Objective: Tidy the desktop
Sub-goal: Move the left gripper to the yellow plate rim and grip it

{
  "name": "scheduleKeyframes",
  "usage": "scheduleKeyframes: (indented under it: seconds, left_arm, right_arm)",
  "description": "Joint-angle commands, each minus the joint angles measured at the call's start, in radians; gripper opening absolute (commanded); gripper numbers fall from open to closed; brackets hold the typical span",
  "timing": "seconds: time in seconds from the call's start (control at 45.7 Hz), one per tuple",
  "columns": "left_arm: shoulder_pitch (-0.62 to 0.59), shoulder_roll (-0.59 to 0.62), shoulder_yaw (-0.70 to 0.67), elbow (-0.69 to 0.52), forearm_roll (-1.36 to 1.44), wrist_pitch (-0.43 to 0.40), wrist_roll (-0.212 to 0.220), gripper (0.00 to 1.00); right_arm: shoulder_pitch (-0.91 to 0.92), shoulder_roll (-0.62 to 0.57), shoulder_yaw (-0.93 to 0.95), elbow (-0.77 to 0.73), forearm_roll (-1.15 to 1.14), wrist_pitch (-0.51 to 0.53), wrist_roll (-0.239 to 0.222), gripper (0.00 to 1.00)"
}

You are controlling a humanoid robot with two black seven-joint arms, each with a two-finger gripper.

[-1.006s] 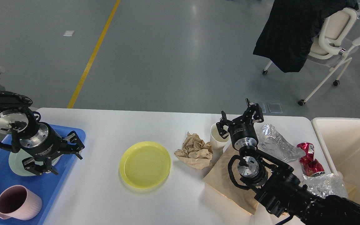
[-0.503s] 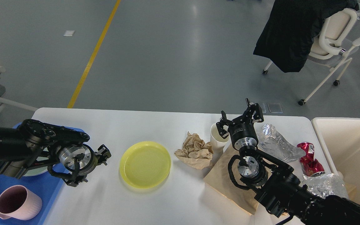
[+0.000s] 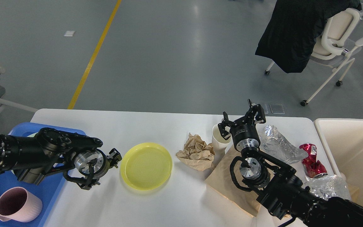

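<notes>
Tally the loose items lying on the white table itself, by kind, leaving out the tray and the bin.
Yellow plate: 1
White cup: 1
Crumpled brown paper: 1
Flat brown paper bag: 1
Crumpled clear or silver wrappers: 2
Crushed red can: 1
Total: 7

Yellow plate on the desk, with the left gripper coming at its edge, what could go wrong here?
1. The left gripper sits at the rim of the yellow plate, which lies flat on the desktop; a low approach may shove it toward the crumpled brown paper.
2. The right gripper hangs beside the white cup and could tip it.
</notes>
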Motion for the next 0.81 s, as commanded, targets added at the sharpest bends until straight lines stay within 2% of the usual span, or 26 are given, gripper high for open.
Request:
scheduleKeyframes:
  seconds: [0.0, 0.525, 0.59, 0.612, 0.678, 0.787]
  left_arm:
    - [0.021, -0.028, -0.002, 0.048, -0.001, 0.001, -0.001, 0.77]
    - [0.052, -0.073, -0.025, 0.056, 0.002, -0.001, -0.004, 0.73]
    - [0.053, -0.075, -0.025, 0.056, 0.004, -0.001, -0.004, 0.69]
    - [0.053, -0.076, -0.025, 0.056, 0.004, -0.001, -0.004, 0.65]
    - [0.056, -0.078, -0.025, 0.059, 0.004, -0.001, -0.007, 0.59]
    - [0.062, -0.081, -0.028, 0.062, 0.006, -0.001, -0.012, 0.55]
  right_arm:
    - [0.000, 0.000, 0.000, 0.000, 0.000, 0.000, 0.000, 1.00]
    - [0.000, 0.000, 0.000, 0.000, 0.000, 0.000, 0.000, 1.00]
    - [0.000, 0.000, 0.000, 0.002, 0.000, 0.000, 0.000, 1.00]
    - [0.000, 0.000, 0.000, 0.002, 0.000, 0.000, 0.000, 1.00]
    - [0.000, 0.000, 0.000, 0.002, 0.000, 0.000, 0.000, 1.00]
    - [0.000, 0.000, 0.000, 0.002, 0.000, 0.000, 0.000, 1.00]
